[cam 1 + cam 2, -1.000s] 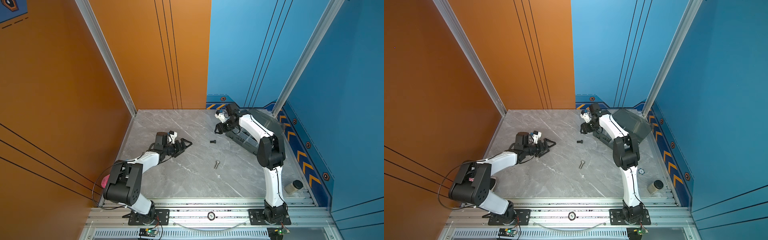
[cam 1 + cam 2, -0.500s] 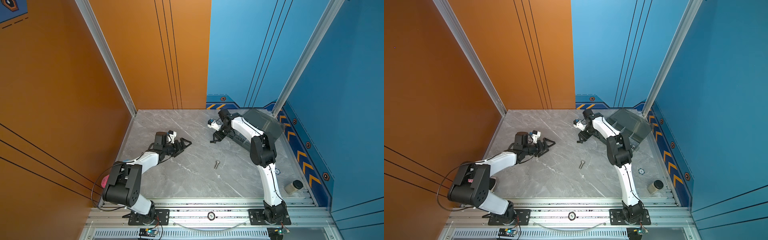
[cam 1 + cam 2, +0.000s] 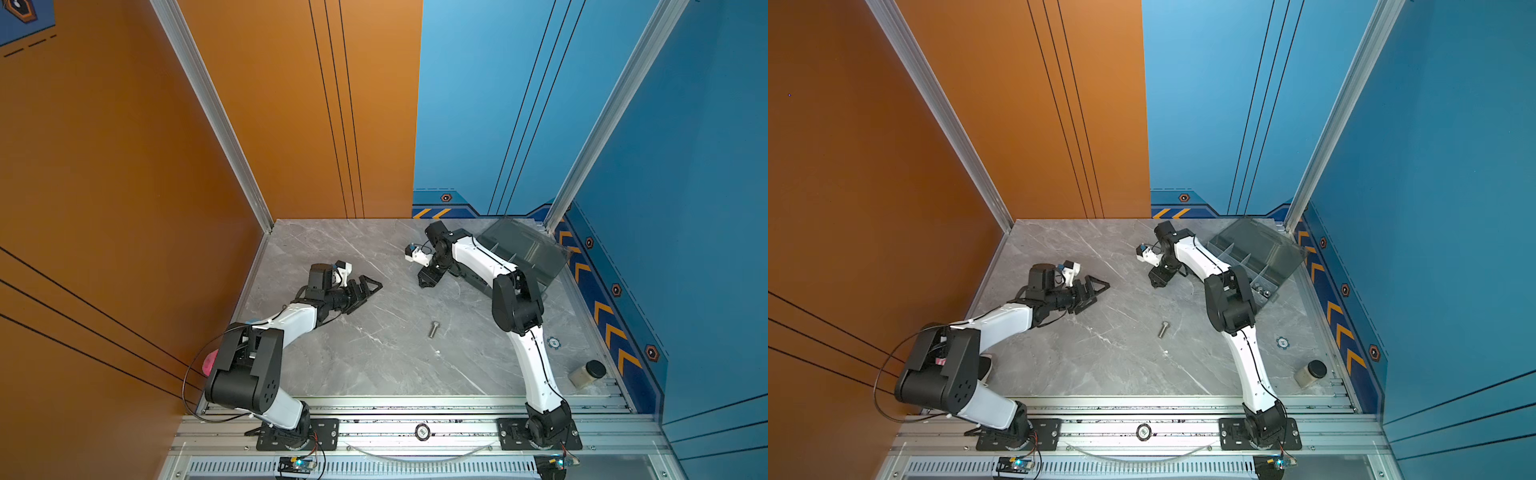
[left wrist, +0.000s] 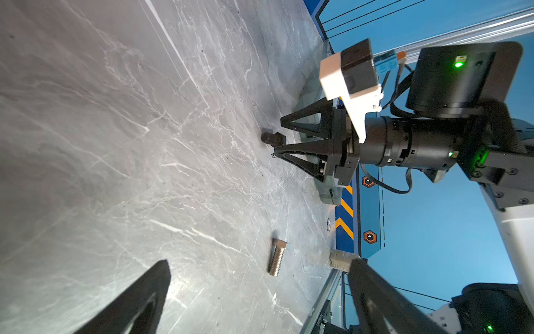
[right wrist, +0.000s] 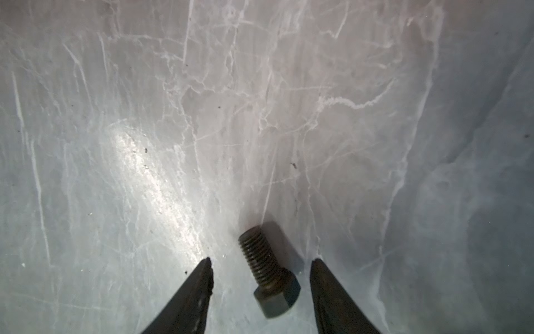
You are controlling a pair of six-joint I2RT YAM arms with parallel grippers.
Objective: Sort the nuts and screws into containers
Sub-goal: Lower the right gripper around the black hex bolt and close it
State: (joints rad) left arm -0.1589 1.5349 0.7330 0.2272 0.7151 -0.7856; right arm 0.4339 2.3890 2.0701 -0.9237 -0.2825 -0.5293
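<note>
In both top views the right claw [image 3: 426, 283] [image 3: 1156, 283] was pointed down at the tabletop [image 3: 374, 365], near the open box [image 3: 524, 249]. The bolt under it could not be made out there. A silver bolt [image 3: 434, 329] was seen lying near the middle, well apart from both claws. The left claw [image 3: 368, 293] was held low, with its fingers spread.

In the left wrist view the right claw [image 4: 277, 138] was shown spread, its tips down at the tabletop. A black bolt [image 4: 267, 138] was seen lying between them. The silver bolt [image 4: 276, 257] lay ahead of the left claw [image 4: 259, 261].

In the right wrist view the black bolt [image 5: 268, 271] was seen lying flat between the fingertips of the right claw [image 5: 261, 260]. Its head was turned toward the claw and its thread away. It was touched by neither finger and lay nearer one of them.
</note>
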